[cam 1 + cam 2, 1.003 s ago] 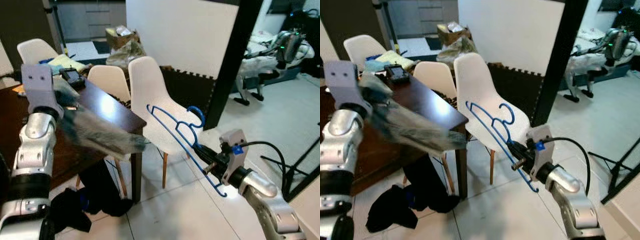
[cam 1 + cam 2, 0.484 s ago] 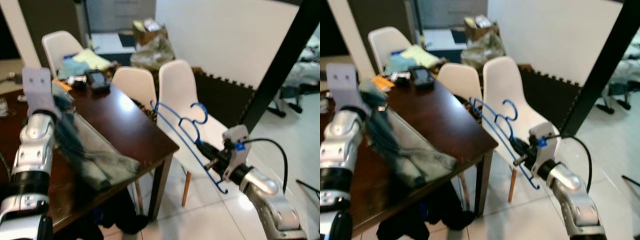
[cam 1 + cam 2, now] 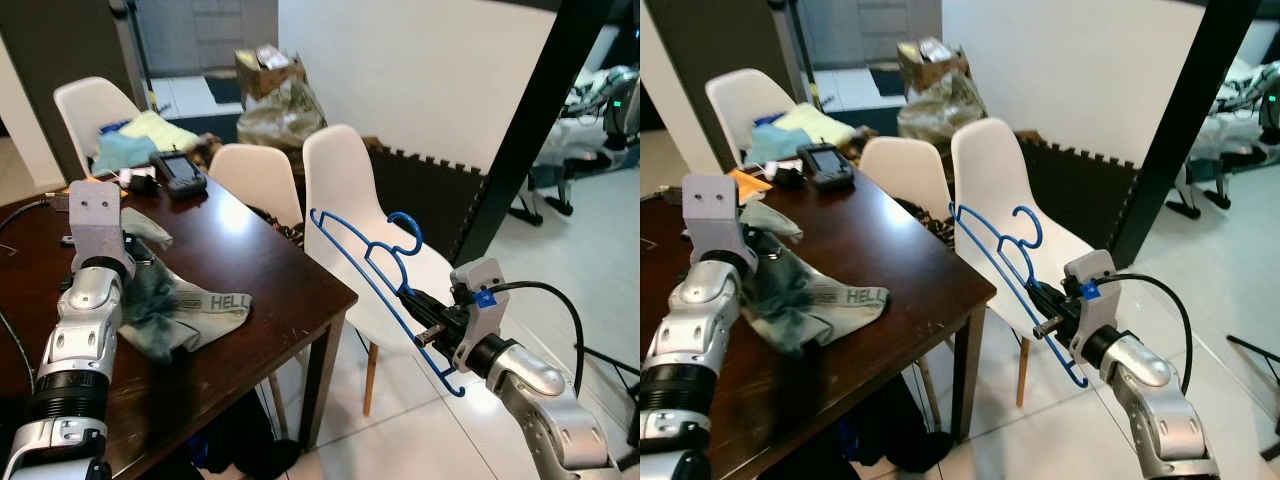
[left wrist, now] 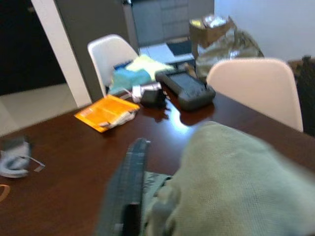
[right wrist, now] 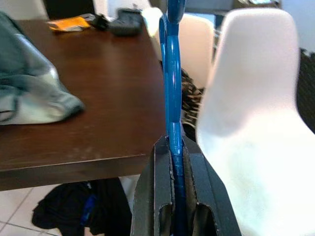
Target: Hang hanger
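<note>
A blue plastic hanger [image 3: 375,285] is held slanted in the air beside the table corner, hook end up. My right gripper [image 3: 428,328] is shut on its shoulder near the hook, and in the right wrist view the shoulder [image 5: 172,98] runs up between the two black fingers [image 5: 156,196]. A grey-green garment [image 3: 190,310] with a lettered band lies bunched on the dark wooden table [image 3: 270,260]. My left gripper [image 3: 135,240] is buried in its far end, shut on the cloth. One dark finger [image 4: 130,191] shows next to the cloth [image 4: 231,182].
Three white chairs [image 3: 350,190] stand around the table, one right behind the hanger. A black device [image 3: 178,172] and an orange packet [image 4: 106,112] lie at the table's far end. Dark clothes [image 3: 235,450] lie on the floor beneath. A black pillar [image 3: 520,130] rises at the right.
The garment that hung from my left gripper above the table edge now lies on the tabletop. The camera view has shifted. My right gripper still holds the hanger in much the same pose.
</note>
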`<state>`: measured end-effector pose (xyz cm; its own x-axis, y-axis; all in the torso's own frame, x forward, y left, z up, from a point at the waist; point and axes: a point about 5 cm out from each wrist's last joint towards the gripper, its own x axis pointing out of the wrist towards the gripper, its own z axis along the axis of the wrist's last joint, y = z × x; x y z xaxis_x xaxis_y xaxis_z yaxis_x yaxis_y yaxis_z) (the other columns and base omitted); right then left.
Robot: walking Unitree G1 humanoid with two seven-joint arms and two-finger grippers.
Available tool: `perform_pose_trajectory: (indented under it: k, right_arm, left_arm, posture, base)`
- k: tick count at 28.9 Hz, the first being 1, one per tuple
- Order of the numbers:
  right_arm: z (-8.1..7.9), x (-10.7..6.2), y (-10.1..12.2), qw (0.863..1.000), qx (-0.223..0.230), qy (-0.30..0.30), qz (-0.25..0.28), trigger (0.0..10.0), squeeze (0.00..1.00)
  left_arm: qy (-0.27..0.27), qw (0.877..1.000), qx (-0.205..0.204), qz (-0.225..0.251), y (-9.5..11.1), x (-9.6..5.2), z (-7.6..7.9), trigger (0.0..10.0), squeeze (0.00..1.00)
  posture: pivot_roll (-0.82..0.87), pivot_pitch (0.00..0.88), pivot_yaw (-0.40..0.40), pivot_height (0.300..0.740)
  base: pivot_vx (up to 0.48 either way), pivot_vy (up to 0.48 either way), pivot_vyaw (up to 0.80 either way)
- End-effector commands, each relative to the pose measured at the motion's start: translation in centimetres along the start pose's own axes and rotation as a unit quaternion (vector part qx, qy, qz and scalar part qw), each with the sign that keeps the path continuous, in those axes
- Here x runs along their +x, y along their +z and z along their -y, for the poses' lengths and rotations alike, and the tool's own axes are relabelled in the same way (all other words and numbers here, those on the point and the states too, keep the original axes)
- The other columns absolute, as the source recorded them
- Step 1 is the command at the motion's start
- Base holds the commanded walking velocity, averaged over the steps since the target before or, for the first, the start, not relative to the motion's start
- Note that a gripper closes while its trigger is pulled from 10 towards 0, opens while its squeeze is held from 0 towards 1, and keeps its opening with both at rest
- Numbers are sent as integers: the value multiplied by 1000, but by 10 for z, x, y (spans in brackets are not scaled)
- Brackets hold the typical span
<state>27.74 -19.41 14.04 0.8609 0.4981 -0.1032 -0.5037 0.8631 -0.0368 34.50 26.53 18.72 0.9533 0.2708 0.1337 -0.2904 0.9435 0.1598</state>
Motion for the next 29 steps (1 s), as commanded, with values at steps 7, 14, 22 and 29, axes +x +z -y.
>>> perform_pose_trajectory:
  k: [7, 14, 22, 29]
  right_arm:
    - [-3, 0, 0, 1000, -1, 8, -3, 10000, 0]
    - [-6, 2, -2, 1000, 7, 8, 3, 10000, 0]
    - [-7, 4, 0, 1000, 9, 10, 9, 10000, 0]
    - [-4, 7, 3, 1000, -4, 20, 9, 10000, 0]
  left_arm:
    - [21, 994, 104, 36, 23, 7, -28, 10000, 1000]
    - [-9, 973, 179, 146, 83, 12, -38, 10000, 1000]
    - [-106, 965, 61, 233, 126, -5, -2, 10000, 0]
    - [-49, 969, 71, 231, 136, -23, 11, 10000, 0]
  posture:
    - [-6, 0, -29, 740]
    - [4, 0, -30, 740]
    - [8, 0, -35, 740]
    - [43, 0, -45, 740]
  base:
    - [0, 0, 0]
    - [0, 0, 0]
    - [0, 0, 0]
    - [0, 0, 686]
